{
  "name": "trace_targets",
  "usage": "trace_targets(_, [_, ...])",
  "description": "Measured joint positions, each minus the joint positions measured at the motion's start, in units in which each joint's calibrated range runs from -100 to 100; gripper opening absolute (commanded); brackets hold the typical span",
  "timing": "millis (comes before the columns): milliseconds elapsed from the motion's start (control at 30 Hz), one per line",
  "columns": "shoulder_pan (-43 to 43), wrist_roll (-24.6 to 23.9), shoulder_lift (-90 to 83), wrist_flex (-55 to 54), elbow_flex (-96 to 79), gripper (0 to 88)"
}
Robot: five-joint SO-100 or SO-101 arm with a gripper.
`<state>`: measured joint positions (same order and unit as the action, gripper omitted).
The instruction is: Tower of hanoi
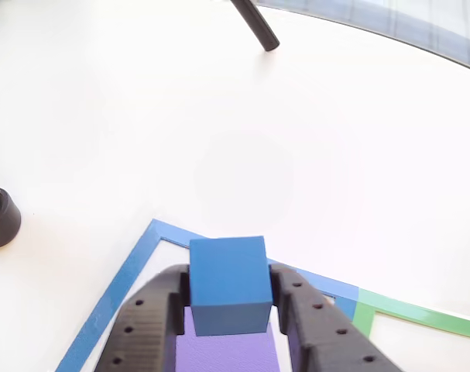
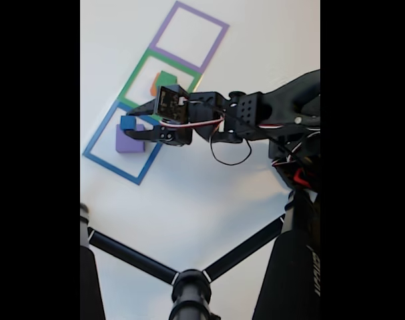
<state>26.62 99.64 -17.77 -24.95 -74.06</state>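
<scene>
In the other view my gripper [image 1: 231, 277] is shut on the small blue cube [image 1: 228, 285], one black finger on each side. Under the cube lies the flat purple block [image 1: 227, 353], inside the blue taped outline [image 1: 118, 291]. I cannot tell whether the cube touches the purple block. In the fixed view the gripper [image 2: 130, 123] holds the blue cube [image 2: 127, 122] over the upper left part of the purple block [image 2: 130, 143]. The green block [image 2: 166, 79] sits on the orange block [image 2: 153, 87] in the green outline [image 2: 131, 78], partly hidden behind the arm.
A purple outline [image 2: 163, 23] lies beyond the green one. Black tripod legs [image 2: 132, 259] cross the lower part of the fixed view. In the other view a black rod [image 1: 256, 25] reaches in at the top, a black round foot [image 1: 1, 218] stands at the left, and the table edge [image 1: 420, 43] curves at upper right.
</scene>
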Motion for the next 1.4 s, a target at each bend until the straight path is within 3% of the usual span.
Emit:
trace_targets(200, [0.2,0.0,14.4,-16.3,0.0,3.0])
trace_targets(500, [1.3,0.0,22.3,-23.2,0.5,3.2])
trace_targets(767, [1.5,0.0,26.2,-25.3,2.1,5.7])
trace_targets(1133, [1.5,0.0,27.2,-26.6,2.1,16.8])
trace_targets(1400, [1.5,0.0,27.4,-27.1,2.1,16.3])
